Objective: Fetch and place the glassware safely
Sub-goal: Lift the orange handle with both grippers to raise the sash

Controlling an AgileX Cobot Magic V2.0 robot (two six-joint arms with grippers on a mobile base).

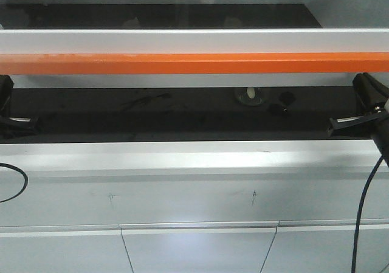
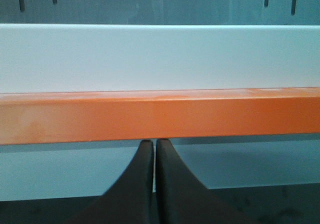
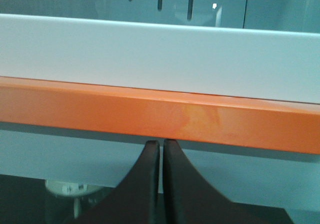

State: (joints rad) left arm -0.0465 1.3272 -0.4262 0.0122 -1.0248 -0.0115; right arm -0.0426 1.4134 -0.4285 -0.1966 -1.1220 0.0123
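Glassware (image 1: 250,95), a small lidded jar on the worktop (image 1: 152,124), looked fragile, slick, best gripped round its body; left hand (image 2: 154,149) and right hand (image 3: 161,146) sat closed, empty.

My left gripper (image 2: 154,144) and right gripper (image 3: 161,145) are both matte black, flaring from narrow tips to broad bases. A thin dark cable (image 1: 362,212) hangs from my right arm (image 1: 368,96).

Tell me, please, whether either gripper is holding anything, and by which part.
Nothing is held. The left gripper and right gripper are both shut, empty; the small clear glass jar with a cream-white lid stands apart from both.
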